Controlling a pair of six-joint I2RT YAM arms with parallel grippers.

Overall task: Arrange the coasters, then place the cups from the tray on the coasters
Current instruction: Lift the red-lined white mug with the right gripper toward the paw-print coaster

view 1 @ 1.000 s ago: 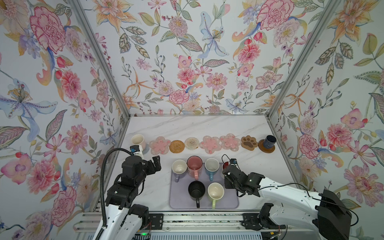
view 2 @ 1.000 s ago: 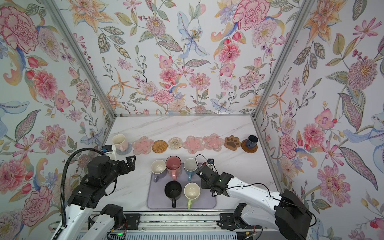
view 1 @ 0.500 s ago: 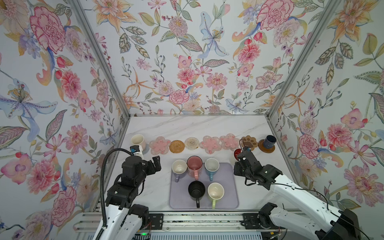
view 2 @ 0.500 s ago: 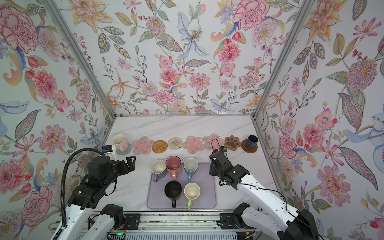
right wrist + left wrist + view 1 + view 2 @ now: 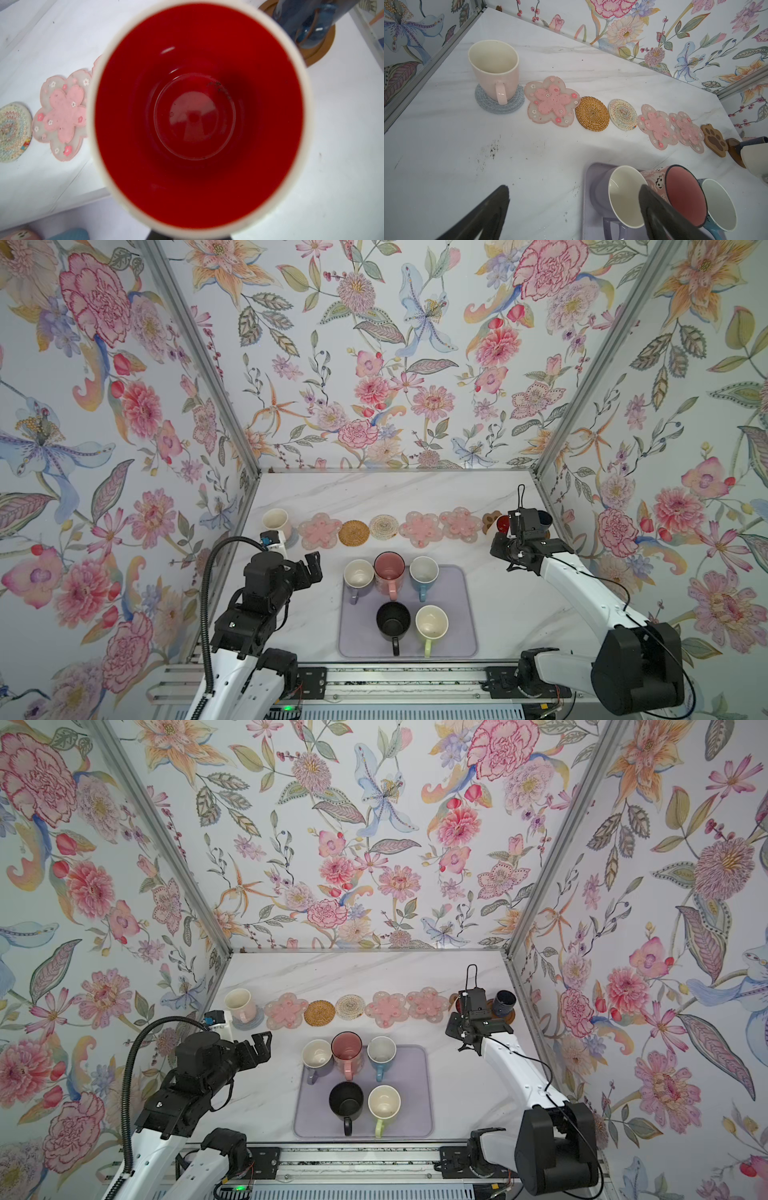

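Note:
My right gripper (image 5: 513, 531) is shut on the white cup with red inside (image 5: 503, 524), whose mouth fills the right wrist view (image 5: 195, 116). It hangs at the brown paw coaster (image 5: 491, 517), beside the navy cup (image 5: 543, 519) on the brown disc (image 5: 320, 47). The coasters form a row: grey (image 5: 483, 104) under the cream-pink cup (image 5: 275, 520), pink flower (image 5: 320, 530), rattan (image 5: 353, 532), beige woven (image 5: 383, 526), two more flowers (image 5: 421, 528). The tray (image 5: 461, 639) holds lavender (image 5: 358, 573), pink (image 5: 389, 568), blue (image 5: 424, 571), black (image 5: 393, 619) and green (image 5: 432, 621) cups. My left gripper (image 5: 574, 188) is open left of the tray.
Flowered walls close in the marble table (image 5: 374, 493) on three sides, and the navy cup stands close to the right wall. A metal rail (image 5: 374, 680) runs along the front edge under both arm bases. Bare marble lies between the coaster row and the back wall.
My right arm has carried the white cup with red inside from the tray's right edge back and to the right, up to the paw coaster. The left arm has not moved.

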